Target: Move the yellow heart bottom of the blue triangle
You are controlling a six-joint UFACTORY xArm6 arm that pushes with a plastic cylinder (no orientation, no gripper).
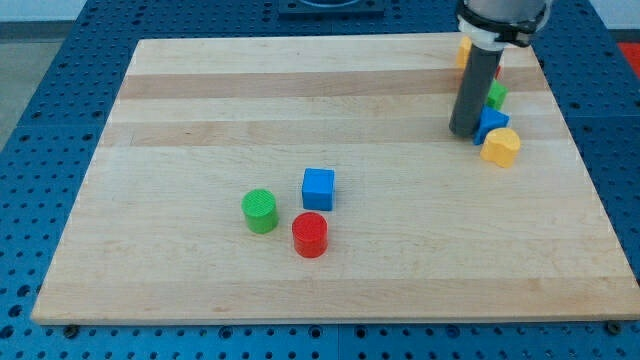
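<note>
Risks knocking the blue triangle [490, 123] away from the yellow heart [501, 146] already just in front of it near the desk [200, 100] right edge, with my tip [463, 132] touching its left; no end effector to spread.

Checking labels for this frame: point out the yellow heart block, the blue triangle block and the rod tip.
yellow heart block [501, 146], camera view, centre of its top face
blue triangle block [491, 123], camera view, visible top face right of the rod
my tip [463, 132], camera view, rod's very bottom end
</note>
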